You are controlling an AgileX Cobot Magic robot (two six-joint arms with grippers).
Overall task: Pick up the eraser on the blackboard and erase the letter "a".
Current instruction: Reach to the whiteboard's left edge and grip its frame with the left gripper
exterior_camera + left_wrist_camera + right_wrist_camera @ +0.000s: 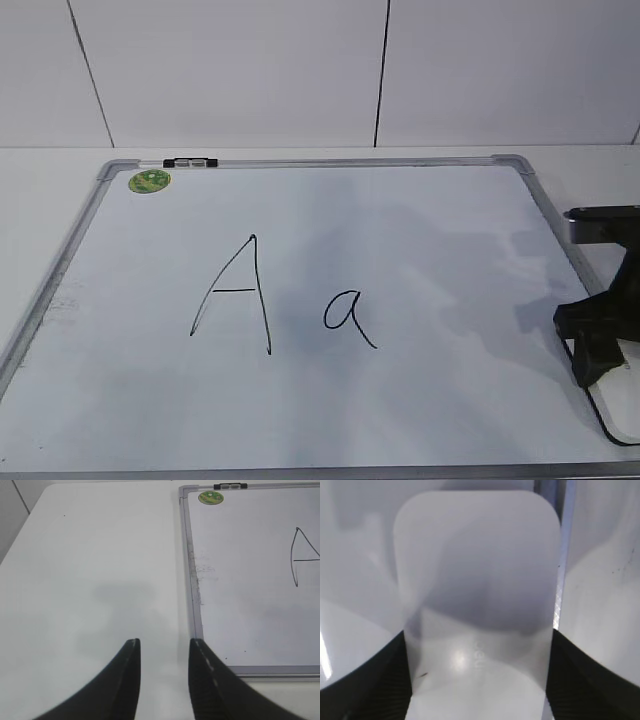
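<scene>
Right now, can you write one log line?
right gripper: around eraser | left gripper: open, off whiteboard | letter "a": unerased

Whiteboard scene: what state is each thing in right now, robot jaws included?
Board: lying flat, both letters intact.
Small "a": unerased.
Capital "A": unerased.
Eraser: between the right gripper's jaws, at the board's right edge.
Left gripper: open, empty, over the table.
</scene>
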